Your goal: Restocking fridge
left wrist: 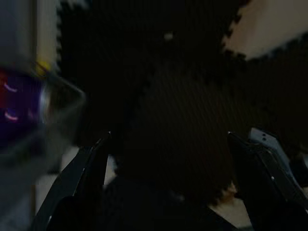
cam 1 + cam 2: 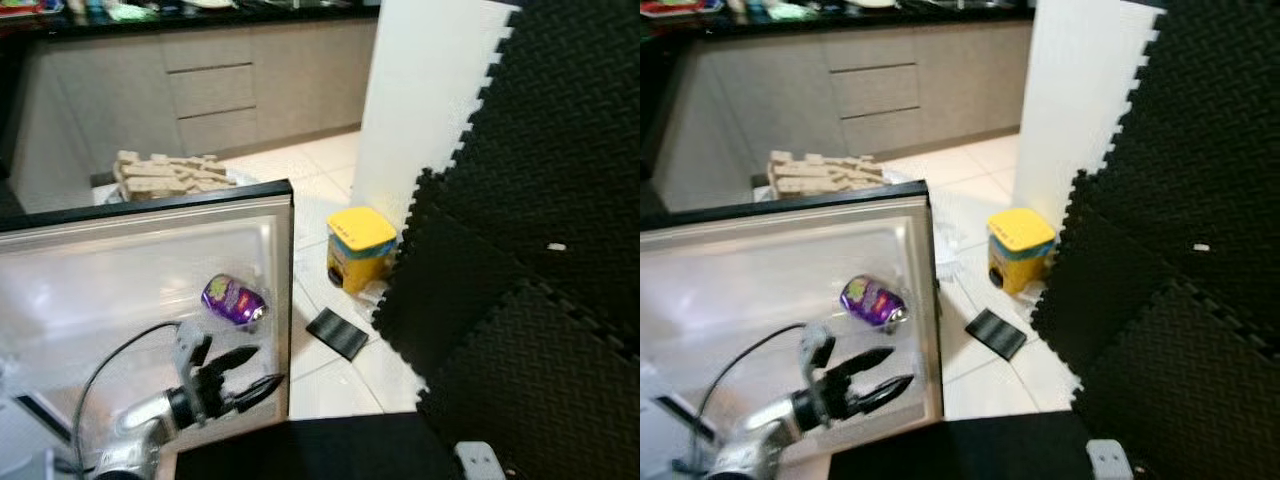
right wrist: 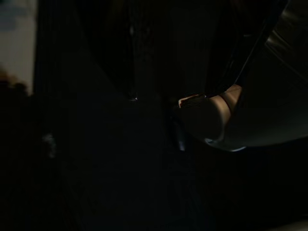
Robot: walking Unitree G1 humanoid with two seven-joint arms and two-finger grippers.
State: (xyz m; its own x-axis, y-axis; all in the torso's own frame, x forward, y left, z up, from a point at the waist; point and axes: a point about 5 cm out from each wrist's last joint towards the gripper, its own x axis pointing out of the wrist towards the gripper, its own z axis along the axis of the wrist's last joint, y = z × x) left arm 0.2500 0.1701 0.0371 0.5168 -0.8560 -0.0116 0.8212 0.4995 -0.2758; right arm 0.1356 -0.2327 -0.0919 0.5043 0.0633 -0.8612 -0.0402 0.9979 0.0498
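A purple drink can [image 2: 233, 300] lies in the clear shelf of the open white fridge door [image 2: 100, 270]. My left gripper [image 2: 268, 365] is just below and slightly right of the can, near the door's right edge, open with nothing between its fingers. In the left wrist view the can [image 1: 19, 103] appears blurred off to one side of the spread black fingers [image 1: 72, 187]. The right wrist view is very dark, and that arm is moving.
Black foam mats [image 2: 540, 250] cover the right side beside a white pillar [image 2: 420, 110]. A yellow-lidded tub [image 2: 360, 248] and a small black mat piece [image 2: 337, 332] sit on the tiled floor. Beige blocks [image 2: 170, 175] are stacked behind the door, before grey cabinets [image 2: 210, 90].
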